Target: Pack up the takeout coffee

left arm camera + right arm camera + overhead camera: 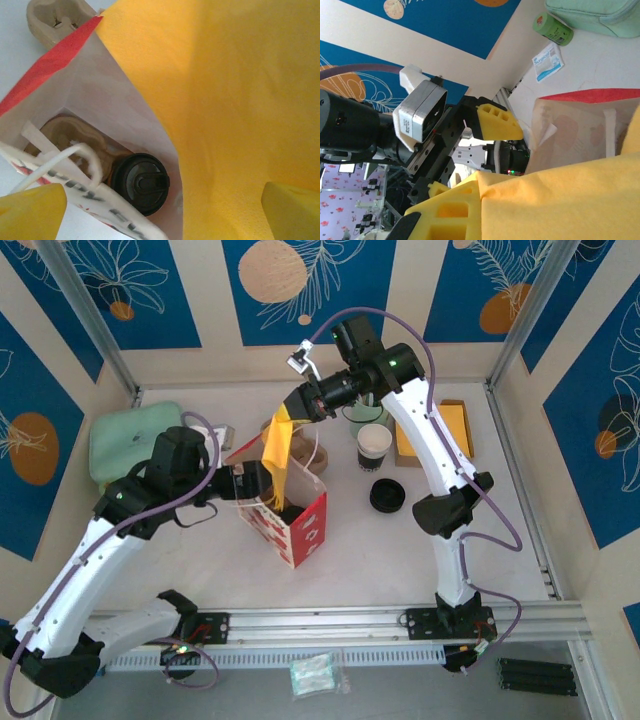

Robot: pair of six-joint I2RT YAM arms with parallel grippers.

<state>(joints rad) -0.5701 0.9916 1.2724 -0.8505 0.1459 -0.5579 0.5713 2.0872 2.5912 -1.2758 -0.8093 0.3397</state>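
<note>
Hidden: small paper takeout coffee (140,182) showed just its round black lid, body below out of sight; top view blocked by yellow cloth napkin (280,455).
Coffee location: bottom of red-and-white paper bag (305,530), in one well of brown moulded pulp carrier (75,137).
Right gripper (292,412): clamped on napkin's top end, napkin hung into bag mouth.
Left gripper (161,192): jaws fully spread over bag mouth, nothing held; contact with bag unclear.

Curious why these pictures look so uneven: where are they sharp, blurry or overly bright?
Top external: evenly lit and sharp throughout. Left wrist: the yellow cloth is a soft close-up blur, while the takeout coffee inside the bag is fairly crisp but shaded. Right wrist: the bright table looks slightly washed out.
</note>
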